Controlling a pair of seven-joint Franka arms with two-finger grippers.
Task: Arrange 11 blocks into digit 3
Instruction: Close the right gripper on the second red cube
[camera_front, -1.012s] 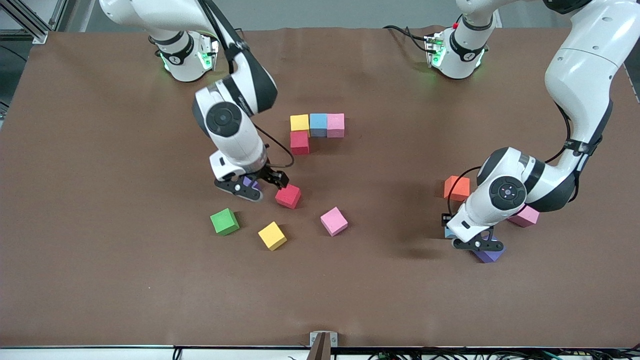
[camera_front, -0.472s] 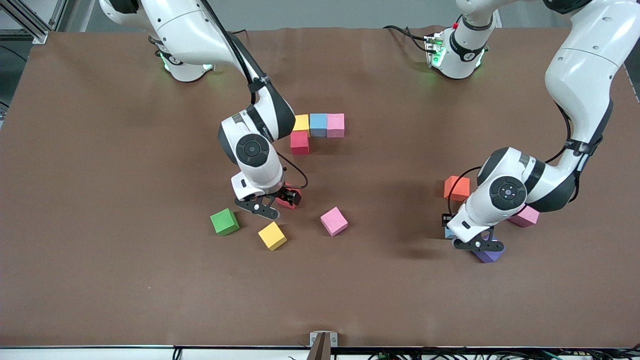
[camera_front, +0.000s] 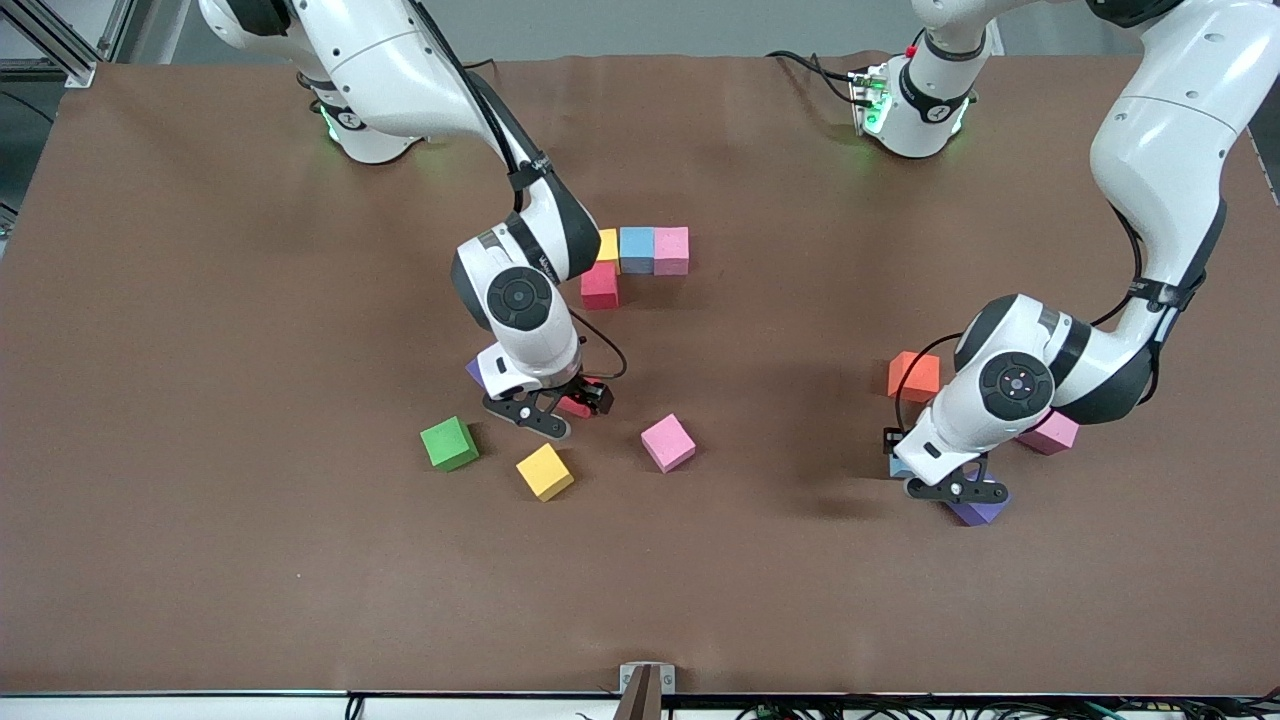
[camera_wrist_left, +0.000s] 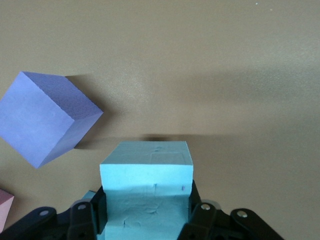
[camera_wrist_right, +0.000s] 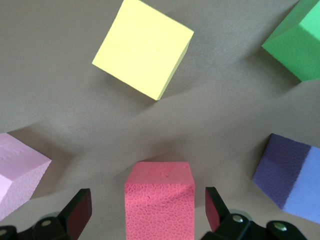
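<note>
right gripper (camera_front: 566, 408) sitting wide open around loose red block (camera_wrist_right: 159, 199), fingers apart from it, yellow block (camera_front: 545, 471) just nearer the camera; left gripper (camera_front: 950, 489) gripping light blue block (camera_wrist_left: 147, 192), purple block (camera_wrist_left: 46, 117) beside it; started figure (camera_front: 632, 260) mid-table, farther from camera

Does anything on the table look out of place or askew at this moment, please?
Two foam cubes are in colours the other blocks lack: a green foam cube beside the loose yellow foam block, and an orange foam cube near the left gripper. The loose blocks lie turned at odd angles; nothing looks damaged.
</note>
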